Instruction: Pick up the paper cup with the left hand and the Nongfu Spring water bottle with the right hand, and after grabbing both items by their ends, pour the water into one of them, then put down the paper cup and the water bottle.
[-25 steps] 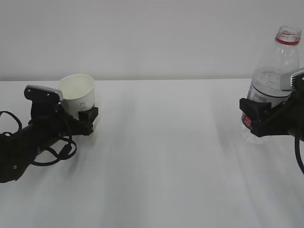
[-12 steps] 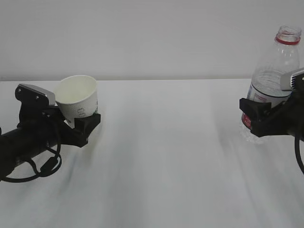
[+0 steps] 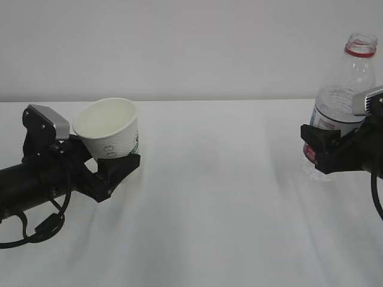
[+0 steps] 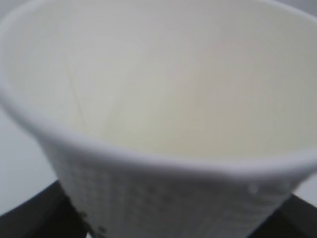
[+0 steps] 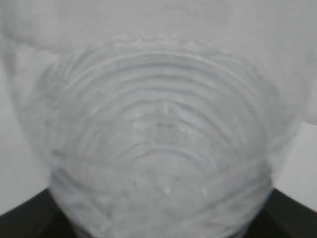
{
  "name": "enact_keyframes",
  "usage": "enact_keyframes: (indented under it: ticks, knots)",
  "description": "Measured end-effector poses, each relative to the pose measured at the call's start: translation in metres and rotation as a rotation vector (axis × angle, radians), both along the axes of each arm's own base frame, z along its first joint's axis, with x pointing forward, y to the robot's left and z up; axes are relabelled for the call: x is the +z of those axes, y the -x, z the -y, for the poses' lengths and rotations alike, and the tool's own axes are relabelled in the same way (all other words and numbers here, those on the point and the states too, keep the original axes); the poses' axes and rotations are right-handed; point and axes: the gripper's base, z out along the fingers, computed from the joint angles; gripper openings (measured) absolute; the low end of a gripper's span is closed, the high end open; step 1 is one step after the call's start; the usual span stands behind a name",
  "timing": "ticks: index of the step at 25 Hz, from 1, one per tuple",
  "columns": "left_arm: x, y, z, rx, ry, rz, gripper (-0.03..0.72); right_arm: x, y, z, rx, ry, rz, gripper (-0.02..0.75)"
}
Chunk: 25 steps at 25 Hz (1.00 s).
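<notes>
Exterior view, from the left: the left hand (image 3: 114, 164) is clamped on the base of the cup (image 3: 111, 128), held clear of the table (image 3: 209, 197) and tipped slightly, mouth up. Well apart, at the far right, the right hand (image 3: 320, 152) grips the bottle (image 3: 344, 89) low on its body, upright, neck open. Pouring means bringing the bottle's mouth over the cup, so the gap between them must close. Left wrist view shows the cup's inside, seemingly dry; right wrist view shows only the bottle's ribbed body.

One paper cup (image 3: 112, 133), one water bottle (image 3: 342, 89), two arms
</notes>
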Motion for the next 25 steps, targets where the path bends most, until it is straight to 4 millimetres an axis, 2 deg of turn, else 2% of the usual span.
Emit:
enact_keyframes:
  ticks: [13,25]
  knots:
    - [-0.001,0.022,0.016,-0.295,0.009,-0.065,0.586,0.000,0.001,-0.001,0.020,0.010,0.001,0.527]
    - [0.004,0.030,0.021,-0.389,-0.008,-0.052,0.586,-0.001,0.001,-0.003,0.050,0.026,0.002,0.527]
